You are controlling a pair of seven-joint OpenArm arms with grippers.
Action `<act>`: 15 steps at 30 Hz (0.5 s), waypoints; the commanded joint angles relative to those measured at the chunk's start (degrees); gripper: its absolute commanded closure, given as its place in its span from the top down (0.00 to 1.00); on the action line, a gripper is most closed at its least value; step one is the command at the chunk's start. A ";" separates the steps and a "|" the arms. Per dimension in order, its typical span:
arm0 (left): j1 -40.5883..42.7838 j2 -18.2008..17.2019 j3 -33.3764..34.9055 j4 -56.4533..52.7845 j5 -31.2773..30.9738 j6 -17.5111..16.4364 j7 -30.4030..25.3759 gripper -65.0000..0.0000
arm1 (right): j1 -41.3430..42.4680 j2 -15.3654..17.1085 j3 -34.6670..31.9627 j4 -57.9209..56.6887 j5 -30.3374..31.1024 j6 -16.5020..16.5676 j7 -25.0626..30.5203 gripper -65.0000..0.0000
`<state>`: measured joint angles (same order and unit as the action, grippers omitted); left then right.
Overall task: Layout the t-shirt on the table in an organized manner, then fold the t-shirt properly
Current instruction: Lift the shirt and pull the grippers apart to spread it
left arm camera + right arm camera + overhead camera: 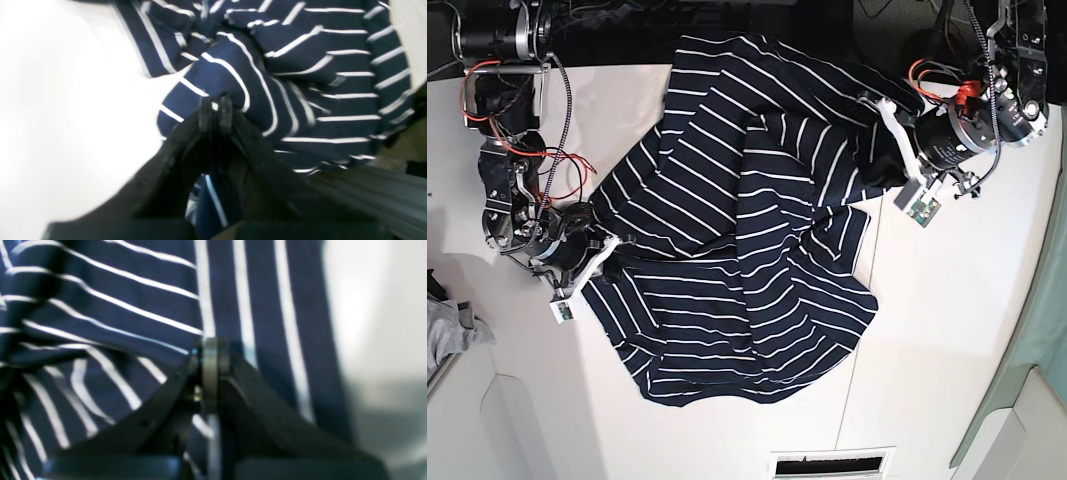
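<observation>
Navy t-shirt (747, 220) bunched, fingers' (225, 111) pinched fold blurred.

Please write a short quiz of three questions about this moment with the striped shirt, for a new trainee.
1. True or false: the t-shirt lies flat and smooth on the table.
2. What is the left claw doing? A) hanging open above the cloth B) closed on a fold of the t-shirt C) resting on bare table
3. Fill in: the right claw is closed on the ______.

Key
1. False: the cloth is bunched and creased, with folds overlapping.
2. B: its tips pinch a navy fold in the left wrist view.
3. t-shirt: striped cloth sits pinched at its closed tips.
</observation>
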<state>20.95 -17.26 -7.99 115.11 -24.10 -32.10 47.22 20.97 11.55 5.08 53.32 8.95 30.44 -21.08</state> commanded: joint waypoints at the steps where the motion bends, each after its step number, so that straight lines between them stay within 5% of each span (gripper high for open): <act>1: -0.28 -0.94 -1.60 0.98 -0.50 0.04 -1.11 0.00 | 1.14 1.20 0.09 0.13 0.42 -0.04 1.36 0.00; 15: -1.25 -8.83 -6.62 -10.43 -0.50 0.20 -5.27 0.00 | -5.38 10.12 0.85 -0.31 5.20 -0.28 0.09 0.00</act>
<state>20.25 -25.10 -14.11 103.92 -24.14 -32.03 43.16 15.22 20.80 5.69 52.47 15.18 30.85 -19.94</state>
